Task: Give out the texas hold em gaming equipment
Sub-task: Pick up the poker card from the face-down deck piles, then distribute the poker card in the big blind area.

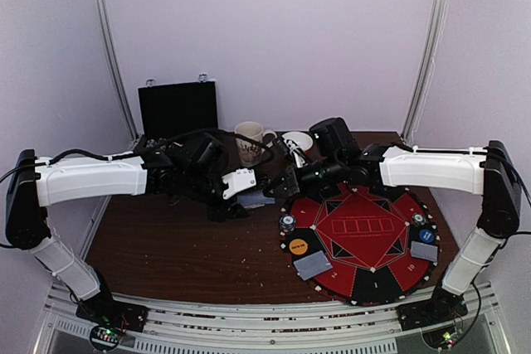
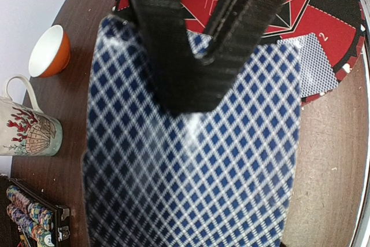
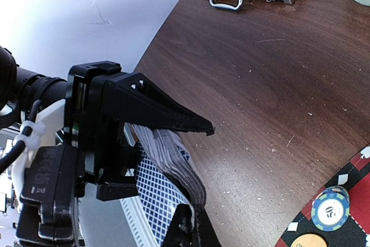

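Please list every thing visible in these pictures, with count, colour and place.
mat: one, red and black, front right
case: one, black, open, back left
mug: one, white with red pattern, back centre
bowl: one, orange outside, beside the mug
deck of cards: one, blue-white checked backs, held left of the mat
dealt cards: two spots, grey-blue, mat's near-left and right edges
chips: striped, mat's left and right edges; more in the case
orange disc: one, mat's left side
blue disc: one, mat's right side
left gripper: shut on the deck of cards
right gripper: near the deck; open or shut unclear
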`<state>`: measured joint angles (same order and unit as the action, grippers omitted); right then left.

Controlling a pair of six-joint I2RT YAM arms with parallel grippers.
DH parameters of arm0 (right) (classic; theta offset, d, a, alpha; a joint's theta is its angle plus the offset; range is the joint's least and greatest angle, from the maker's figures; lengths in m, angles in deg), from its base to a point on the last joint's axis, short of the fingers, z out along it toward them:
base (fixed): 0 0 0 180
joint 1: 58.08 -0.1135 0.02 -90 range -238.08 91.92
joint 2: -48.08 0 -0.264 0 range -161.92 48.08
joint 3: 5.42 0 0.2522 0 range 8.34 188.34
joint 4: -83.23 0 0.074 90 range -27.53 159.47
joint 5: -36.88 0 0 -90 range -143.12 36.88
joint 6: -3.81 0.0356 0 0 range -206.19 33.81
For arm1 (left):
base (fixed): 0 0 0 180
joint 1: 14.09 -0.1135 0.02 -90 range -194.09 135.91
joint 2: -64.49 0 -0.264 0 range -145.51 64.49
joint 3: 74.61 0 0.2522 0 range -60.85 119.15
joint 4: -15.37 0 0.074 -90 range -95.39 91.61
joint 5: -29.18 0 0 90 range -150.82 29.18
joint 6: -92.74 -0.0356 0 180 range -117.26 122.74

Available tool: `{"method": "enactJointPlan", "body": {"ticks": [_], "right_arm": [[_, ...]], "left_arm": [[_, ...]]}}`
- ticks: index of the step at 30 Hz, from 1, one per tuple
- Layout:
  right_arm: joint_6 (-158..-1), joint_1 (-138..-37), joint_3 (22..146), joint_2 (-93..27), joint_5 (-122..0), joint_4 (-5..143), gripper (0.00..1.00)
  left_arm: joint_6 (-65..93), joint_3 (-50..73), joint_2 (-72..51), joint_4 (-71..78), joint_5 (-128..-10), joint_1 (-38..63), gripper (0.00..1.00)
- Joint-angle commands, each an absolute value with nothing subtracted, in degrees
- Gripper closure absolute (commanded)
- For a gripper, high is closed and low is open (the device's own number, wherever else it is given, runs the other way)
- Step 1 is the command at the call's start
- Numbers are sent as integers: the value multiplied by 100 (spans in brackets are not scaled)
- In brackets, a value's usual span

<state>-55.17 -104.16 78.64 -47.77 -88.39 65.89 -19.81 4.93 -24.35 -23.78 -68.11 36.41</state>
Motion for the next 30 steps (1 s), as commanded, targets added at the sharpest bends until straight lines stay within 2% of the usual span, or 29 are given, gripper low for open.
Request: {"method": "enactJointPlan", "body": {"ticks": [1,11,19,24,30], "right_arm": [[-5656,-10332,8057,-4613,-8610,6138,100],[-6144,-10069,8482,-4192,-8414,5043,100],[-6447,-9679,8274,-3423,-8515,4161,100],[-6276,-9516,7449,-3047,-9157,4166,100],[-6028,-9758,6165,-3337,-9801,4809,100]], "left_arm": [[-1959,507,-2419,-2104,-6883,3636,49],[-1959,502,-2419,-2098,-6867,3636,49],[-1959,515,-2423,-2102,-6876,3638,49],[-1958,516,-2419,-2098,-6850,3636,49],[-1959,524,-2417,-2102,-6858,3636,49]]}}
